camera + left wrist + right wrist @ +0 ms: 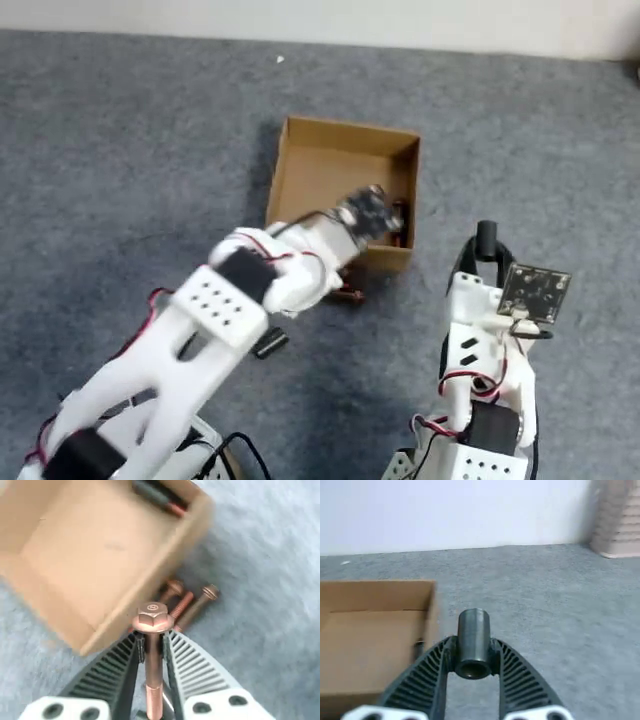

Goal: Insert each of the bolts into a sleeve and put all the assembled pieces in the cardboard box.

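My left gripper (153,639) is shut on a copper bolt (153,652), which stands with its hex head (152,617) pointing away from the wrist. In the high view this gripper (365,213) hovers by the near wall of the cardboard box (300,165). An assembled piece, a dark sleeve with a copper bolt end (159,496), lies inside the box along one wall. My right gripper (472,652) is shut on a dark sleeve (473,639). It holds the sleeve (487,238) upright to the right of the box.
Loose copper bolts (192,605) lie on the grey carpet just outside the box's near wall (351,293). Another dark sleeve (270,343) lies on the carpet beside the left arm. A pink-beige object (619,520) stands far off by the white wall.
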